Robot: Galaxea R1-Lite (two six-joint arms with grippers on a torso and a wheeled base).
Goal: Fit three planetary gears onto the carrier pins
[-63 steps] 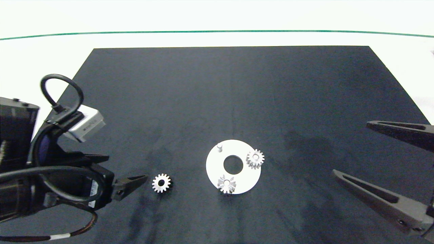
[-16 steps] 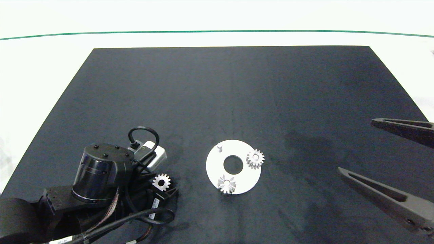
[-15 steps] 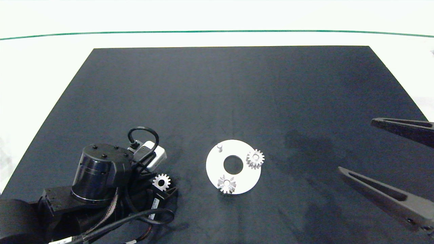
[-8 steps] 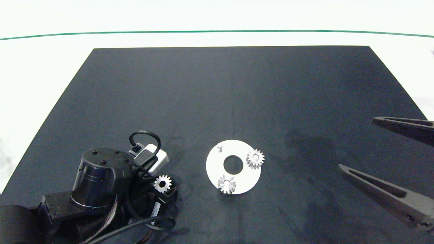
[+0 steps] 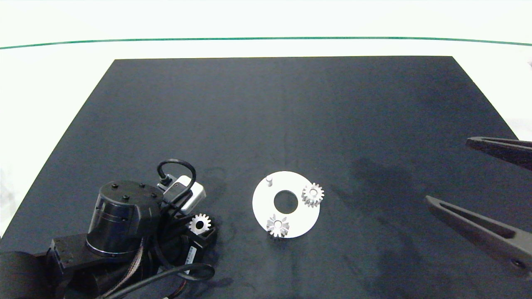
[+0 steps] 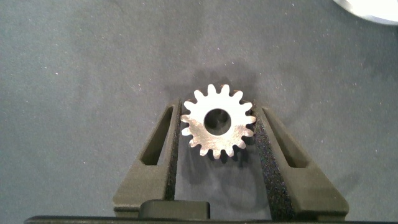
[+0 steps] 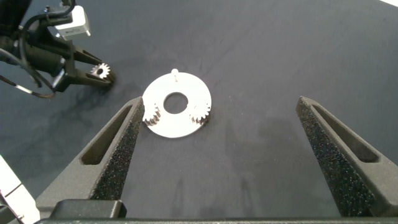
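clamping the third gear (image 6: pixel 218 121), left gripper (image 6: pixel 217 134) closed against teeth.

You see the left claw (image 5: pixel 202 233) low on the tabletop (image 5: pixel 266 104) with a gear (image 5: pixel 200 224) clamped in its tip, the white disc (image 5: pixel 262 207) with two seated gears and one bare pin (image 5: pixel 269 180) just beyond it.

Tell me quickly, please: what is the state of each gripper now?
Left gripper: shut on the small silvery toothed metal gear, beside the flat white ring-shaped disc.
Right gripper: open, holding nothing, at the mat's right side.
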